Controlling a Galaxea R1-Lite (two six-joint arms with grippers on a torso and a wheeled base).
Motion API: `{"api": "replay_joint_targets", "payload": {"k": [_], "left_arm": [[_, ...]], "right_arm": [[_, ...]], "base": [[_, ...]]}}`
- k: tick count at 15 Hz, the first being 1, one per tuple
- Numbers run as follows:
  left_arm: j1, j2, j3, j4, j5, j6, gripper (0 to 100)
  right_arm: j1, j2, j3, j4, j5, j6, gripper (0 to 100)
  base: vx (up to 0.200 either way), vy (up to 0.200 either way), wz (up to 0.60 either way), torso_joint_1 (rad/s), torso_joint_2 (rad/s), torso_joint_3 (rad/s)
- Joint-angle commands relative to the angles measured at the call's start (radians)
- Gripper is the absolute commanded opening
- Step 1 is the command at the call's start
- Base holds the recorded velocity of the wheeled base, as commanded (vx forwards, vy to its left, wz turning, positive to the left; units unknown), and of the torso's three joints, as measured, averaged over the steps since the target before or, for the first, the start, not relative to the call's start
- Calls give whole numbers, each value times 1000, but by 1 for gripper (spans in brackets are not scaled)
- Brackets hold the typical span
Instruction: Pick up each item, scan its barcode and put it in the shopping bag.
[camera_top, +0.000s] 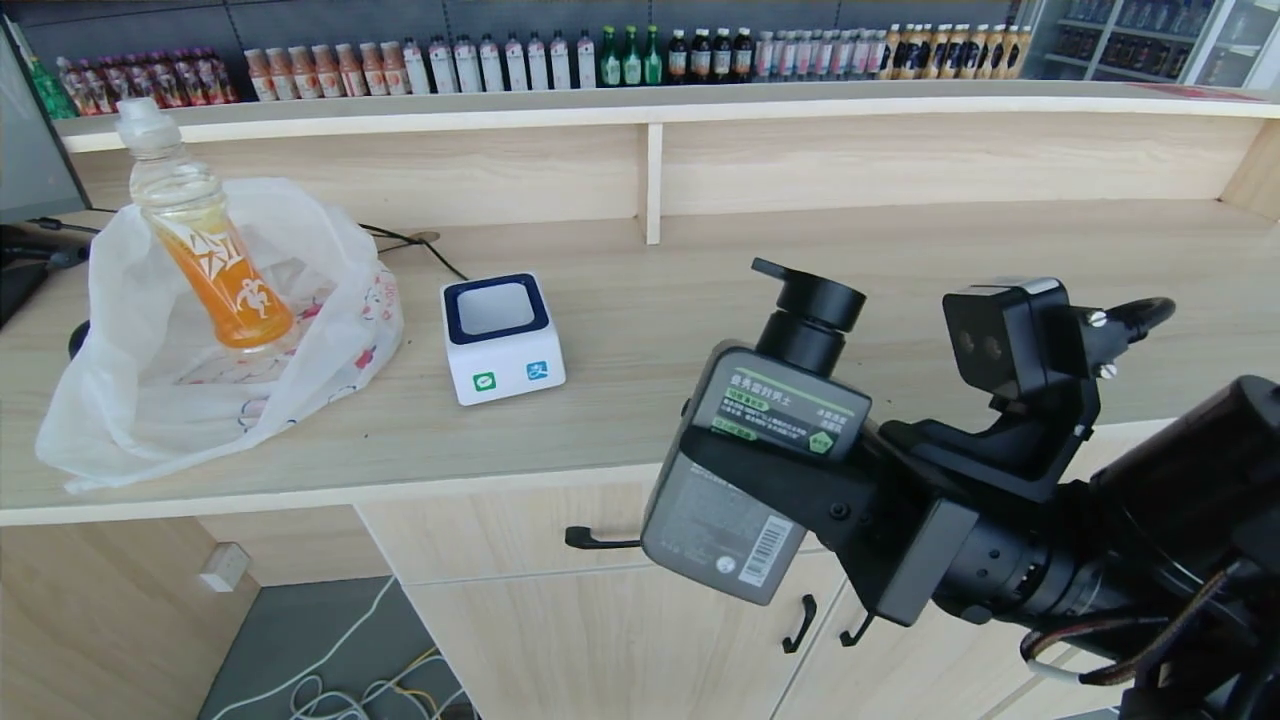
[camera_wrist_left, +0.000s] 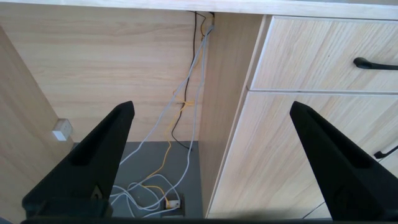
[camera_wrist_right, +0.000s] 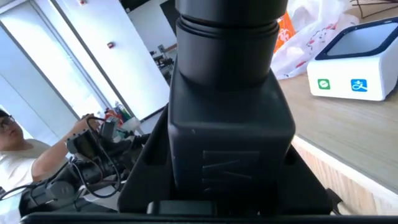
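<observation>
Wooden shop counter (camera_top: 700, 300) is stretching across the scene, with cupboard fronts (camera_top: 650, 620) below. Nearest, the right gripper (camera_top: 790, 478) is clamping a dark grey bottle (camera_top: 720, 520) round its body in the air before the counter's front edge. Its black cap is tilting up and away, barcode toward the head camera. Left gripper (camera_wrist_left: 211, 109) is gaping wide on nothing, facing the cupboards. Farther left, well apart from the bottle, a white scanner (camera_top: 500, 335) is sitting window-up. Left of it, the shopping bag (camera_top: 130, 400) is lying open, an orange drink bottle (camera_top: 215, 260) standing inside. Rows of bottles (camera_top: 620, 60) are lining the back.
</observation>
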Motion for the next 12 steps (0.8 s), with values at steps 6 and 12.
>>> {"api": "replay_joint_targets", "payload": {"k": [6, 12], "left_arm": [[0, 0, 0, 0, 0, 0, 100], [0, 0, 0, -2, 0, 0, 100]], "right_arm": [[-1, 3, -16, 0, 43, 13, 0], [-1, 2, -15, 0, 43, 16, 0]], "base": [[0, 0, 0, 0, 0, 0], [0, 0, 0, 0, 0, 0]]}}
